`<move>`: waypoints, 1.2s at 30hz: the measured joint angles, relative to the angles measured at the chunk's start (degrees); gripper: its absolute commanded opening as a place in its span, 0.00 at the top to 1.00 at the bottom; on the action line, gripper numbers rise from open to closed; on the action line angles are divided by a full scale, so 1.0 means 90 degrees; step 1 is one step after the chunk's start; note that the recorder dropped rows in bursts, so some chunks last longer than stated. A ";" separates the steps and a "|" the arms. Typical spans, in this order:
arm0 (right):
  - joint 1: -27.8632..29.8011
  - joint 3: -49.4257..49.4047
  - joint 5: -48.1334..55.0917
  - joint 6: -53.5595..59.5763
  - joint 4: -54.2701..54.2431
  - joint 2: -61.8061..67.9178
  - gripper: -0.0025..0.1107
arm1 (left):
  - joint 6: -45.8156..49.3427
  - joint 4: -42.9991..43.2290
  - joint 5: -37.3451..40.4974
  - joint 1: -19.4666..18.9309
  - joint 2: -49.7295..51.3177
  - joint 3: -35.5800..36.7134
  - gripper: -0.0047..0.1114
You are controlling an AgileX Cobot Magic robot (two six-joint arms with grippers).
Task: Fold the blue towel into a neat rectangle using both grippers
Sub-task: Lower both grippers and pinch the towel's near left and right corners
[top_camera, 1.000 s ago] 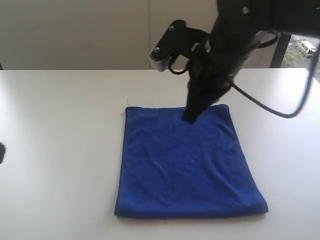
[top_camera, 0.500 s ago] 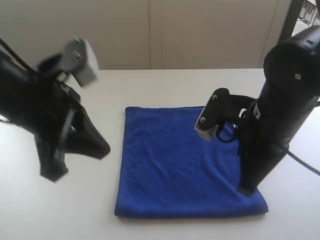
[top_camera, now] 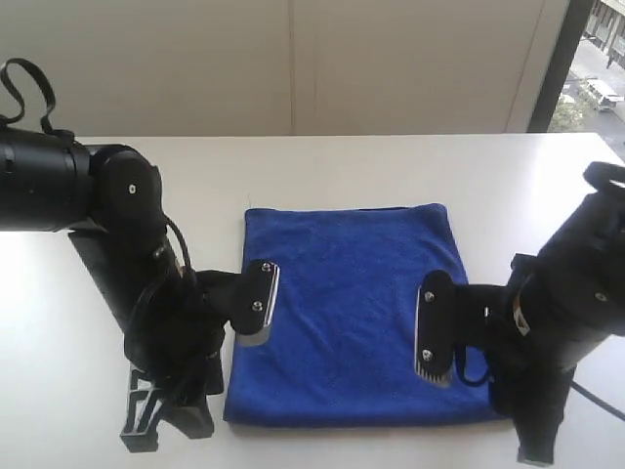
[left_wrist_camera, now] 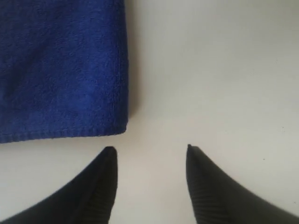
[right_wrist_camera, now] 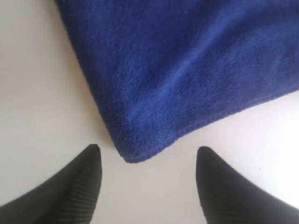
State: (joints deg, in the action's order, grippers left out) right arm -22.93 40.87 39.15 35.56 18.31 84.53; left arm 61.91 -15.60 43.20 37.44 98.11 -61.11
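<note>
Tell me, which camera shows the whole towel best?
The exterior view: it shows nearly the whole towel lying flat on the table. Each wrist view shows only one corner of it, close up.

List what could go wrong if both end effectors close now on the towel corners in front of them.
1. The left end effector is open mostly over bare table. The blue towel corner sits off-centre by one finger, so closing may miss it.
2. The right end effector frames only the corner's tip, so a shallow pinch could slip on lifting.
3. A one-sided grip would likely skew the fold.
</note>
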 measured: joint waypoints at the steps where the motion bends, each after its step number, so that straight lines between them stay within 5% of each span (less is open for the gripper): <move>1: 0.0000 -0.0076 -0.0060 0.0164 0.0073 -0.0001 0.47 | 0.0075 -0.0023 -0.0019 0.0000 0.0036 0.0000 0.45; 26: 0.0000 -0.0814 -0.1444 0.0659 0.0592 0.0546 0.51 | 0.0792 -0.0623 -0.0785 0.0206 0.0747 0.0000 0.45; 30: 0.0000 -0.0802 -0.1464 0.0659 0.0660 0.0681 0.58 | 0.0792 -0.0623 -0.0800 0.0206 0.0859 -0.0011 0.48; 36: 0.0000 -0.0778 -0.1499 0.0659 0.0688 0.0781 0.81 | 0.0796 -0.0528 -0.0889 0.0206 0.0925 -0.0077 0.69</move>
State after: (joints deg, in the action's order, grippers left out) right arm -22.93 33.87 25.66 41.49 24.49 91.56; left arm 69.07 -20.36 35.20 39.30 106.43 -61.80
